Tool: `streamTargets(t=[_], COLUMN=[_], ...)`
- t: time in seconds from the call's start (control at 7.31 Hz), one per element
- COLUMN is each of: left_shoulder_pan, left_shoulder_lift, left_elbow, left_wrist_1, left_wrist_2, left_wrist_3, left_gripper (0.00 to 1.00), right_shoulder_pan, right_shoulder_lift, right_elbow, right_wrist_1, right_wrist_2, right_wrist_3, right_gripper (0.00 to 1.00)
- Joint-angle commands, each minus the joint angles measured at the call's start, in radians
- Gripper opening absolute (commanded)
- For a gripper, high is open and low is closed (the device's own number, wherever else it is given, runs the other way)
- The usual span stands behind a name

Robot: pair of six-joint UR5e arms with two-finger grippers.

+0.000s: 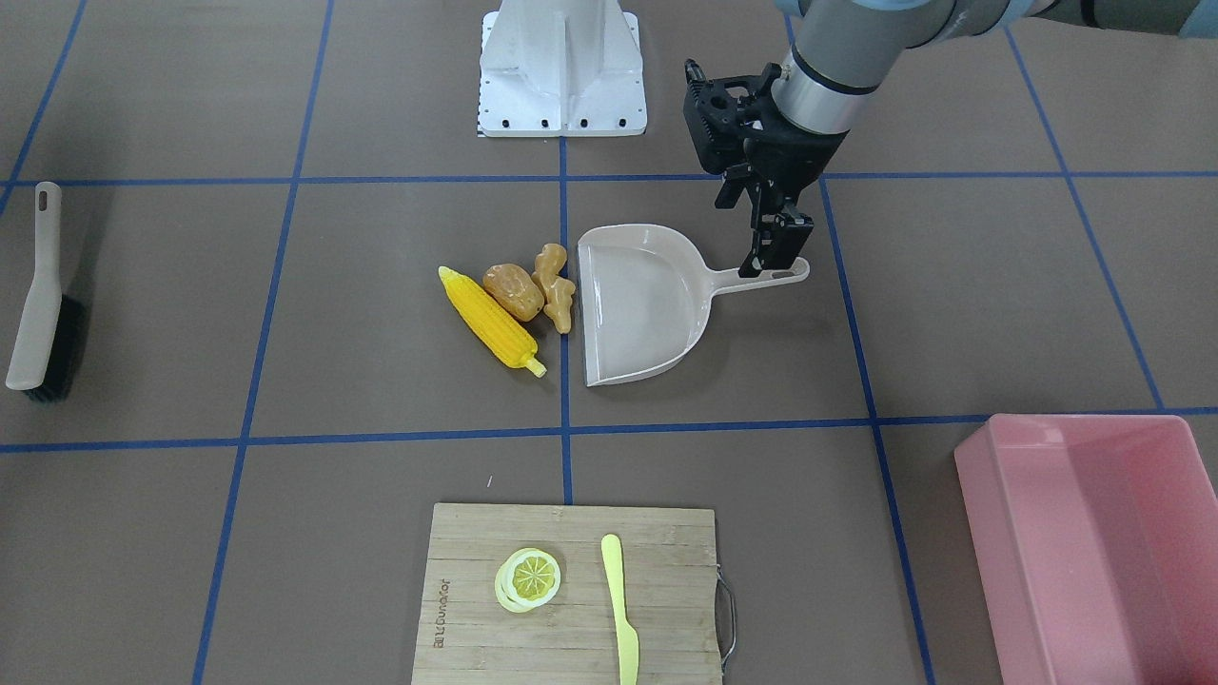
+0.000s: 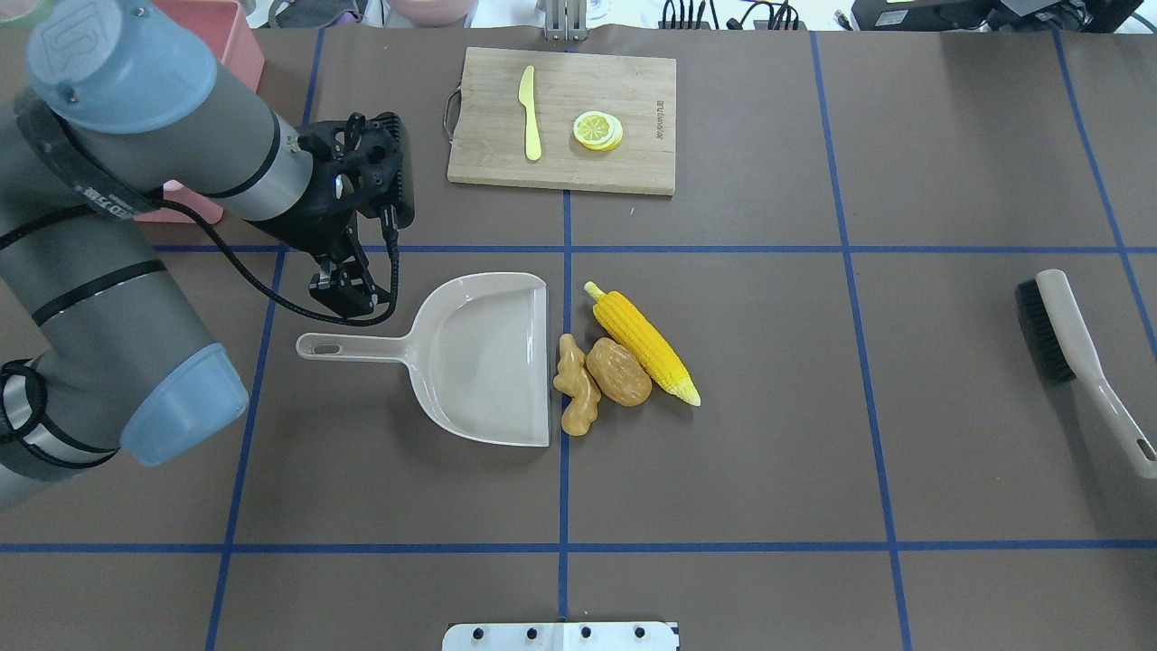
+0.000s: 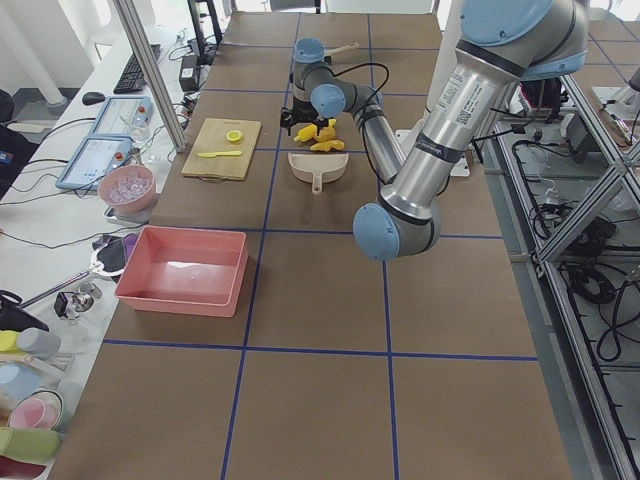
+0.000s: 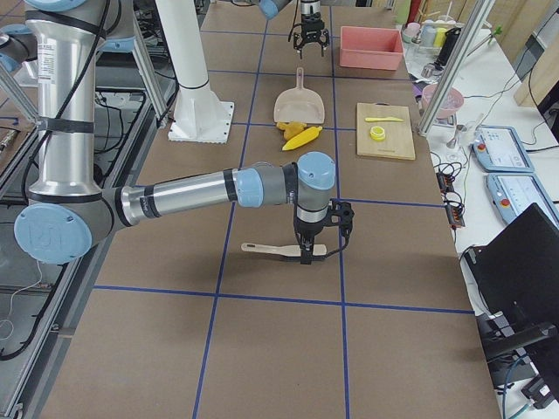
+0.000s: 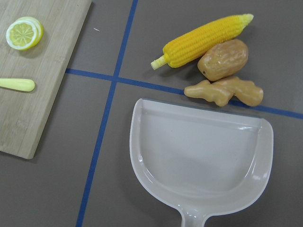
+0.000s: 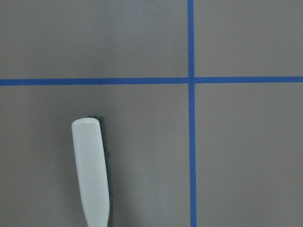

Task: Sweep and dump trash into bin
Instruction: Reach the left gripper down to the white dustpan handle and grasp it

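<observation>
The corn cob (image 2: 644, 345), potato (image 2: 618, 372) and ginger root (image 2: 576, 396) lay huddled on the counter (image 2: 813, 452) just off the open lip of the beige dustpan (image 2: 488, 357), the ginger nearest. They looked like light, hard, smooth plastic, apt to roll or skid, so better pushed than pinched. The dustpan seemed stiff and light, best taken by its slim handle (image 2: 352, 347), over which the left tool (image 1: 773, 264) hung empty with jaws apart. The pink bin (image 1: 1094, 542) sat well apart, and whether the right tool (image 4: 307, 255) over the brush (image 2: 1076, 357) was clenched could not be told.
</observation>
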Motion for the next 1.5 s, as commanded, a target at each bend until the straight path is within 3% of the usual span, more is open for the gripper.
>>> streamTargets(t=[0.0, 0.41, 0.68, 0.96, 1.37], left_shoulder_pan=[0.010, 0.021, 0.078, 0.135, 0.149], left_shoulder_lift=[0.056, 0.203, 0.224, 0.225, 0.275], left_elbow=[-0.002, 0.032, 0.064, 0.159, 0.236], left_wrist_1=[-0.140, -0.481, -0.662, -0.874, -1.158], left_wrist_2=[0.023, 0.005, 0.005, 0.016, 0.016], left_wrist_3=[0.012, -0.038, -0.212, -0.261, -0.416], left_gripper=[0.99, 0.99, 0.98, 0.98, 0.98], right_shoulder_pan=[-0.010, -0.101, -0.167, -0.249, -0.341], right_shoulder_lift=[-0.084, -0.089, -0.127, -0.169, -0.287], right_elbow=[0.068, 0.090, 0.064, 0.047, 0.004], right_wrist_1=[0.009, 0.050, 0.157, 0.266, 0.607], right_wrist_2=[0.040, 0.042, 0.039, 0.016, 0.008], right_wrist_3=[-0.003, 0.052, 0.129, 0.176, 0.551], right_gripper=[1.00, 1.00, 1.00, 1.00, 1.00])
